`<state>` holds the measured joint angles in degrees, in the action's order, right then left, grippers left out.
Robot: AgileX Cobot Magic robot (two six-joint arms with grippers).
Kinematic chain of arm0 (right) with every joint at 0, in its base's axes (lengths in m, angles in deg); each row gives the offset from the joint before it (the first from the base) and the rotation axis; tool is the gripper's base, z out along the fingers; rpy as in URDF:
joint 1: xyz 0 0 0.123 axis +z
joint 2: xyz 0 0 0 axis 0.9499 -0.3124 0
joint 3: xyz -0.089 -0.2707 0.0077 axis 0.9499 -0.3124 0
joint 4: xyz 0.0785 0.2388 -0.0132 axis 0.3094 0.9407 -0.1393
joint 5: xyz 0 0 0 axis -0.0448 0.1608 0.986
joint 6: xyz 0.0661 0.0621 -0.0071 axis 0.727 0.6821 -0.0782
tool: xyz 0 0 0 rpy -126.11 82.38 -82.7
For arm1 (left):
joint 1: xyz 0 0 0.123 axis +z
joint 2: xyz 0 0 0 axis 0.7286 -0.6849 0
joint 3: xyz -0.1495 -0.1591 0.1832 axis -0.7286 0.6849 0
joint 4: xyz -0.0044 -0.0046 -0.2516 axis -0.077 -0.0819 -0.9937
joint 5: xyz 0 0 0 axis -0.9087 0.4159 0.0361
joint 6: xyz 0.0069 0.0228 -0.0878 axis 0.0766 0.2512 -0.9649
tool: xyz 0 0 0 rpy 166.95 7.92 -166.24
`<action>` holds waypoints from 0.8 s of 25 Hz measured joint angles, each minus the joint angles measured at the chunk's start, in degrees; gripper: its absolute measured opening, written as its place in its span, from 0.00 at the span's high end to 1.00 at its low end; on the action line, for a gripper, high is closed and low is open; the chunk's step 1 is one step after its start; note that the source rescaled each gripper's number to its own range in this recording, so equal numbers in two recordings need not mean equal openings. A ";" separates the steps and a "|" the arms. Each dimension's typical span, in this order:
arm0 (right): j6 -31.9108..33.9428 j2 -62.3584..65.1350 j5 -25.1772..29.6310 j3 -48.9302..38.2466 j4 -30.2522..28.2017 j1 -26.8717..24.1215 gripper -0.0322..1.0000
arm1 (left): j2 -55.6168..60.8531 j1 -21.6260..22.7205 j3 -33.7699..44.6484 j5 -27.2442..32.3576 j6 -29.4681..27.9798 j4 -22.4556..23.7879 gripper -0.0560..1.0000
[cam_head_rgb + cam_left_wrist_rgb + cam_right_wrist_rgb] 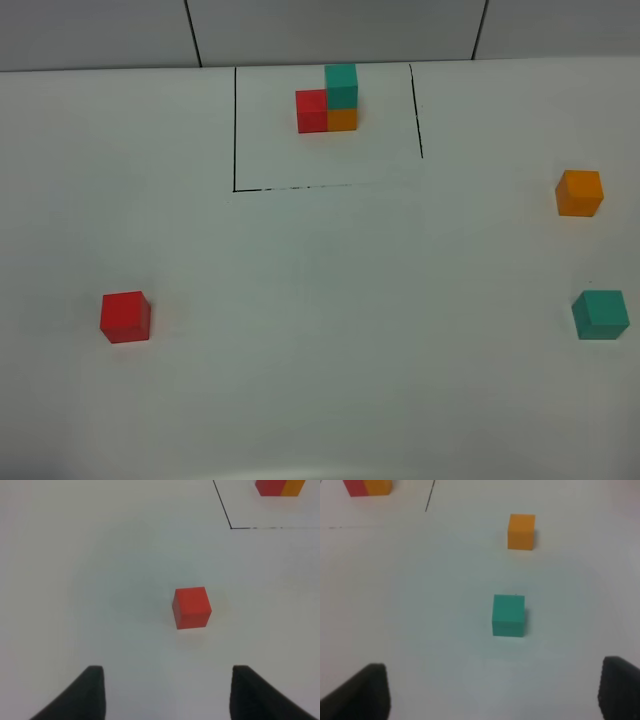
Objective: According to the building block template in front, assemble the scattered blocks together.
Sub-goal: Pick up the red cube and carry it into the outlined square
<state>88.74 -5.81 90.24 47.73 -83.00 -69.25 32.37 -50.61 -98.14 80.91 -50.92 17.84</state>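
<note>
- Scattered blocks lie well apart on the white table [320,400]: the red cube [125,316] alone on the left, the orange cube [579,193] on the right, and the teal cube [600,315] also on the right, nearer the front edge.
- At the far side the template [330,100] stands inside a black outline [234,130] drawn on the table. Its red and orange pieces sit side by side, touching, with the teal piece on top of the orange one.
- Grey wall panels [330,30] run behind the table.
- White tabletop lies between each loose cube and the outline.
- The left gripper [168,692] hangs over the table short of the red cube. Its dark fingers [87,697] stand apart, holding and touching nothing.
- The right gripper [495,692] faces the teal cube, with the orange cube beyond it. Its fingers [365,695] are spread wide, gripping nothing and clear of both cubes.
- Neither arm shows in the high view.
</note>
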 joint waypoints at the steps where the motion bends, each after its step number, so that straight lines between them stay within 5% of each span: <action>1: 0.00 0.00 0.00 0.00 0.00 0.00 0.29 | 0.00 0.00 0.00 0.00 0.00 0.00 0.74; 20: 0.00 0.00 0.00 0.00 0.00 0.00 0.29 | 0.00 0.00 0.00 0.00 0.00 0.00 0.74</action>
<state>88.74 -5.81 90.24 47.73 -83.00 -69.25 32.37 -50.61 -98.14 80.91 -50.92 17.84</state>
